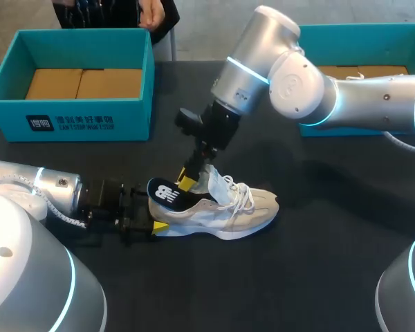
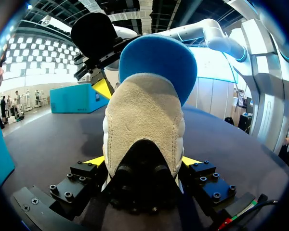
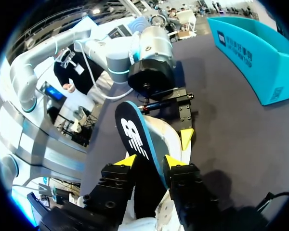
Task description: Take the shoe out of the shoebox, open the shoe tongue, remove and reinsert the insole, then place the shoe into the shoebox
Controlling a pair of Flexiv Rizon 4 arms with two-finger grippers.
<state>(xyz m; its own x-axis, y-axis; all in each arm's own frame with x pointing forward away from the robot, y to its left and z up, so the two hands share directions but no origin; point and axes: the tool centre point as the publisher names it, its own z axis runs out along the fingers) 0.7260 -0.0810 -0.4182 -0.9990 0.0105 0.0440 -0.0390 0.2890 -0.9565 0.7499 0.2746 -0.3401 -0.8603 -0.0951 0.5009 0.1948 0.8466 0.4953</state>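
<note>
Sneaker (image 1: 221,211) lay on its sole on the dark table (image 1: 318,270), outside the teal shoebox (image 1: 69,117), which stood well apart behind it. Left gripper (image 2: 143,161) was clamped on the heel from both sides, bracing the shoe. Right gripper (image 3: 150,162) pinched the dark insole (image 1: 167,192), which stood tilted up, its heel end out of the collar and its front end inside. Step judged: insole handling; removal or reinsertion could not be distinguished. Next move would call for travel along the shoe's length against the heel clamp, without buckling the insole.

Overhead cam, 2 wrist cams near shoe (image 1: 221,211)
</note>
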